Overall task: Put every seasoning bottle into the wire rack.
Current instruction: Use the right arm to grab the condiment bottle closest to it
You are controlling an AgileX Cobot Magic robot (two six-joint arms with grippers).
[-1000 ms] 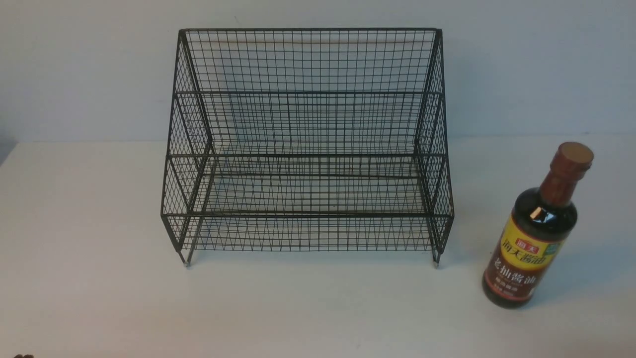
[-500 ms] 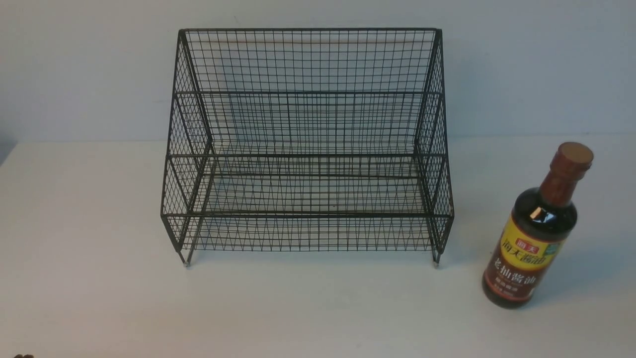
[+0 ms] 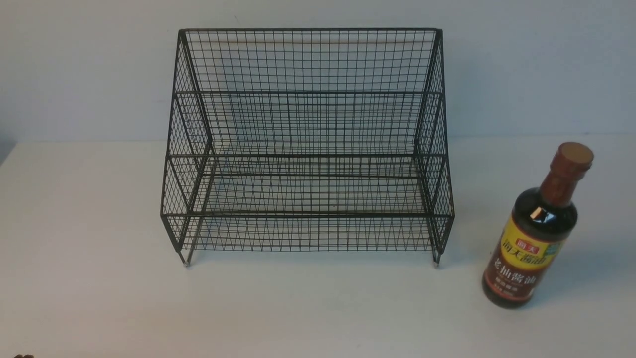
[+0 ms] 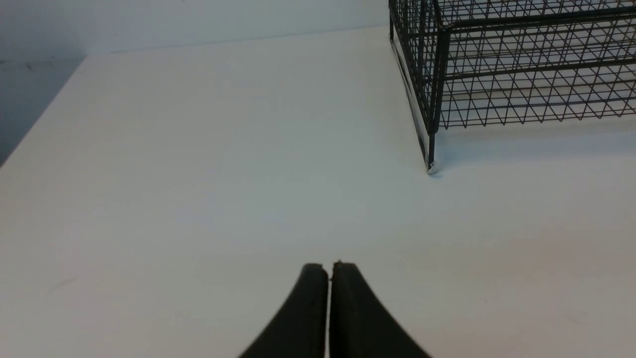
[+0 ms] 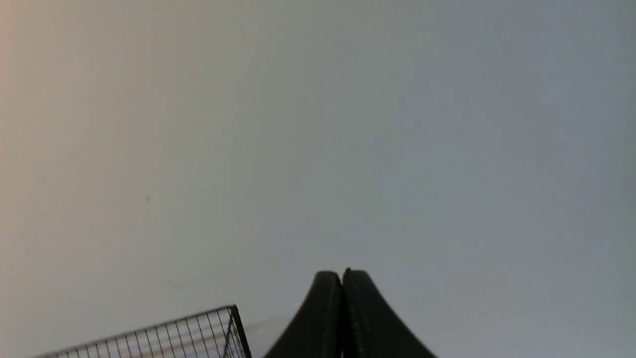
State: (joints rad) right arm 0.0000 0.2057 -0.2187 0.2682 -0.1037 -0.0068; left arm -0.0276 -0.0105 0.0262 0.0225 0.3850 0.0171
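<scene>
A tall dark-brown seasoning bottle (image 3: 539, 233) with a reddish-brown cap and a yellow-and-brown label stands upright on the white table, to the right of the wire rack. The black two-tier wire rack (image 3: 308, 149) stands empty at the middle back. Its near left corner shows in the left wrist view (image 4: 497, 59), and a top corner in the right wrist view (image 5: 198, 333). My left gripper (image 4: 329, 266) is shut and empty over bare table, short of the rack's left foot. My right gripper (image 5: 342, 272) is shut and empty, raised and facing the wall. Only the tip of my left gripper shows in the front view.
The white table (image 3: 99, 248) runs back to a pale wall. Its left edge (image 4: 39, 124) shows in the left wrist view. The dark tip of my left gripper sits at the front view's bottom left corner.
</scene>
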